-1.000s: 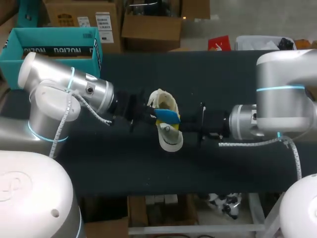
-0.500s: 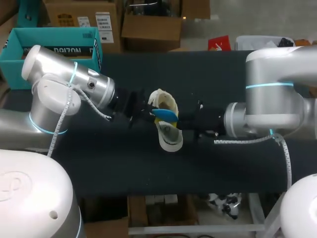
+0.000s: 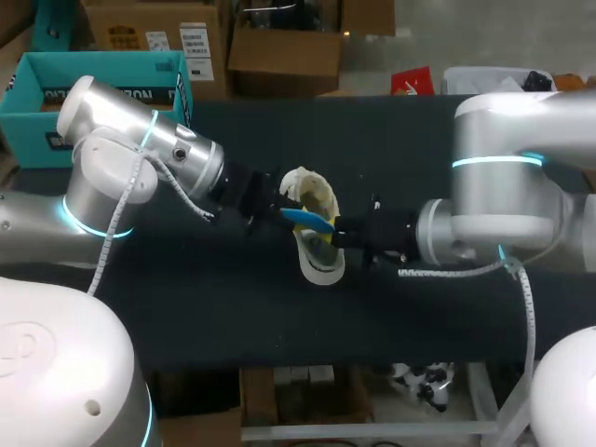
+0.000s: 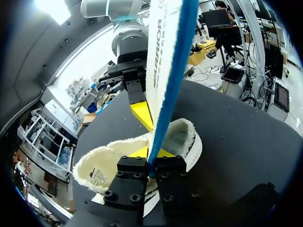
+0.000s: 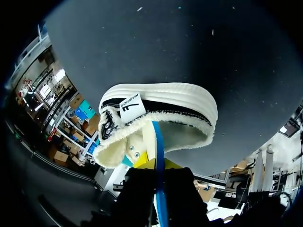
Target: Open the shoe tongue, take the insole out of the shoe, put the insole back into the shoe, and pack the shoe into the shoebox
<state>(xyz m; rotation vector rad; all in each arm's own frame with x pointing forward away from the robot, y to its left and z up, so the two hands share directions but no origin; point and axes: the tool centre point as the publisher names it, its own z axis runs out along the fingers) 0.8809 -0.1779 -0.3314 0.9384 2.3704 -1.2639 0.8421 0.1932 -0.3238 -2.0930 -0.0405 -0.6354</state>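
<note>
- Left pincer (image 3: 282,212) clenched on the blue insole (image 3: 304,220), centre of the frame.
- Right pincer (image 3: 337,231) grasps the insole's other end.
- White shoe (image 3: 319,266) under it on the tabletop (image 3: 419,140); shoebox (image 3: 102,61) upper left.

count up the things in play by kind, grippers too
shoe: 1
insole: 1
shoebox: 1
grippers: 2, the left gripper and the right gripper
total: 5
</note>
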